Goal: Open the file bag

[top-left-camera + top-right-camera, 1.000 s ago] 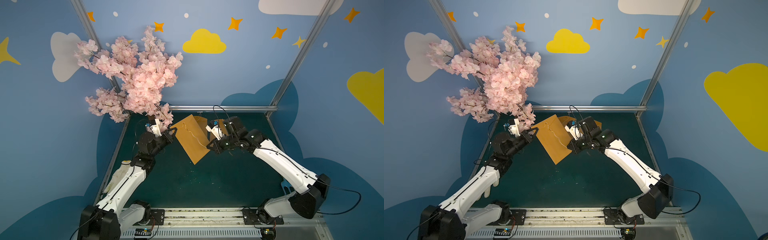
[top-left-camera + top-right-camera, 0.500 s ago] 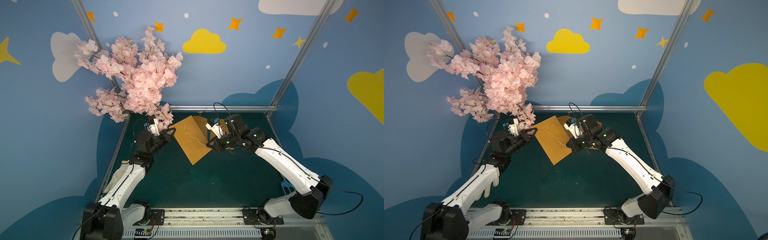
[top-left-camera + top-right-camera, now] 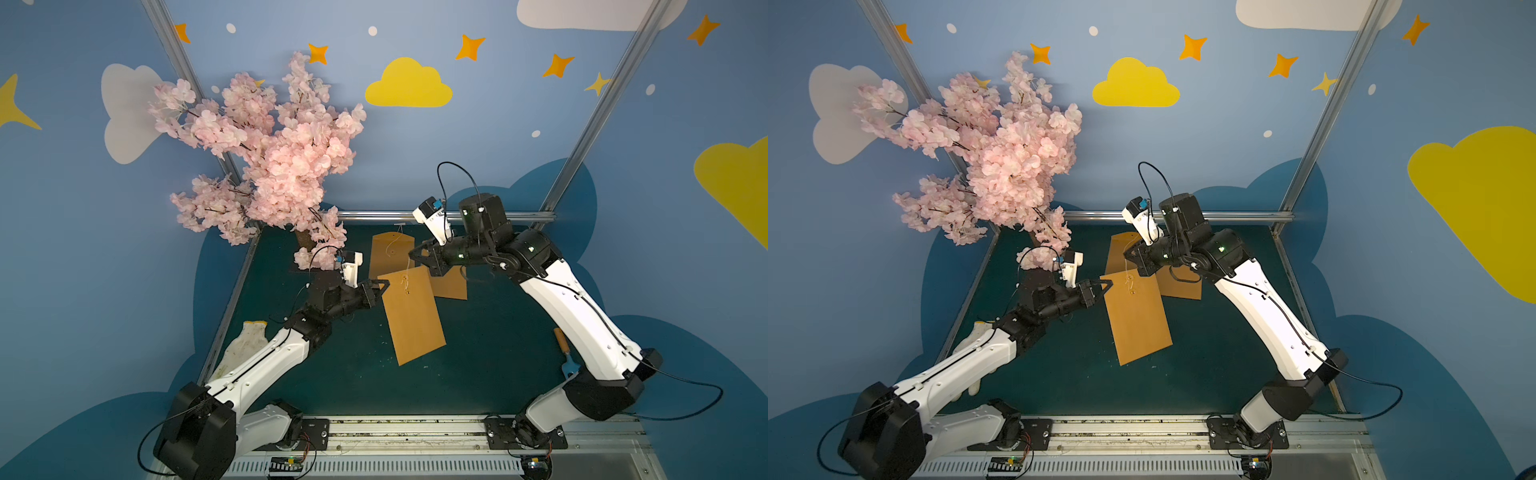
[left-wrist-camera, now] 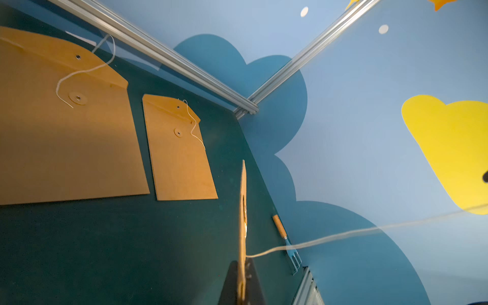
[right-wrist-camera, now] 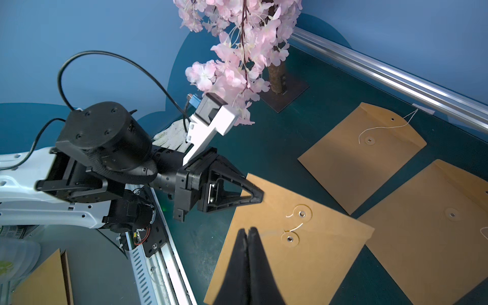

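Observation:
The file bag (image 3: 413,320) (image 3: 1138,320) is a brown envelope with two round buttons and a white string, hanging tilted above the green table. My left gripper (image 3: 386,283) (image 3: 1109,283) is shut on its upper left corner; in the left wrist view the left gripper (image 4: 241,290) pinches the bag (image 4: 242,211) edge-on. My right gripper (image 3: 411,252) (image 5: 248,229) is shut just above the bag's button end (image 5: 303,264). The thin string (image 4: 330,237) runs from the buttons up to the right gripper's tips.
Two more brown envelopes (image 3: 390,253) (image 3: 451,284) lie flat at the back of the table. A pink blossom tree (image 3: 282,166) stands at the back left. A wooden-handled fork (image 3: 563,349) lies at the right edge, a white glove (image 3: 249,336) at the left.
The right gripper has risen up and back from the bag's edge, drawing the string out. The left gripper has moved forward and right, and the bag now hangs lower and steeper.

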